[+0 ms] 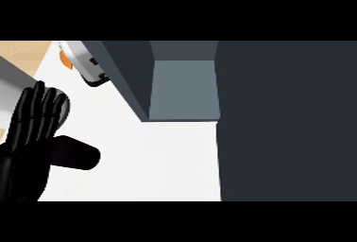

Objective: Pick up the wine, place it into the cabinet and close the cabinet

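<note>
Here, your left hand (28, 142) shows at the left edge, a glossy black shape with fingers (43, 106) straight and pointing up and the dark wine bottle jutting out to the right of it. Your right hand does not show. The counter (167, 160) is a smooth, matte white slab. Above it the cabinet (182, 87) stands open: a boxy grey-blue recess with flat walls, and its dark slate door (286, 118) fills the right side as a plain broad panel. The part of the recess that shows holds no bottle. At top left a white, rounded appliance (87, 64) with something orange beside it is too cropped to name.
</note>
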### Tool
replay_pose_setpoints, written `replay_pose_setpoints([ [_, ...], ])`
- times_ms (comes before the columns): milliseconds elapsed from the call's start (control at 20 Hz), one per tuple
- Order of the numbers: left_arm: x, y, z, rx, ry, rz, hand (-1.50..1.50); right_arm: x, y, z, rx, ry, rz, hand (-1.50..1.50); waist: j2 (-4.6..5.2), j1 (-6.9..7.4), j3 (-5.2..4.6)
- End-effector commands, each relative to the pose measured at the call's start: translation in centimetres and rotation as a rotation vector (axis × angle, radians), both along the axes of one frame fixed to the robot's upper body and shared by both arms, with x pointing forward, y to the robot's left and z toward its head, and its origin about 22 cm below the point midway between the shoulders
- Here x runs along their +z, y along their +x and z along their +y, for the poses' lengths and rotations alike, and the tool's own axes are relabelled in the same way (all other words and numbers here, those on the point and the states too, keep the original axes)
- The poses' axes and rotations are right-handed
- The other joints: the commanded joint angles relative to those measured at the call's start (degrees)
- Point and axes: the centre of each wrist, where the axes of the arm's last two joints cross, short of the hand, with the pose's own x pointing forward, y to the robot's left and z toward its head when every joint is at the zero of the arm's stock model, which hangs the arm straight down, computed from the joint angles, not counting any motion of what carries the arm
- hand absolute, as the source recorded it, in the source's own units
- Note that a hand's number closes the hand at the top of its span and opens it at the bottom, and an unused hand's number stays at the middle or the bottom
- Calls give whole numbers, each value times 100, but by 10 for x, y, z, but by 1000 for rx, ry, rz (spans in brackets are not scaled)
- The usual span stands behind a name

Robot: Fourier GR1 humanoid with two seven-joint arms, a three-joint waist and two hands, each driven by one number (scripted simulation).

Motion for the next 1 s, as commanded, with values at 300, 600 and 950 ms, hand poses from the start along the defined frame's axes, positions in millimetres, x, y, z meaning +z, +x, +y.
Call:
replay_pose_setpoints([
  [300, -33, -23, 0, -679, -127, 139, -150, -20, -21, 1, 205, 23, 175, -150, -152, 20, -50],
  [600, -18, -48, 50, -809, -162, 194, -150, 11, -52, -9, 258, 15, 221, -150, -193, 36, -32],
  [950, 29, -75, 88, -824, -160, 179, -150, 38, -80, -2, 271, 21, 204, -150, -188, 64, -27],
])
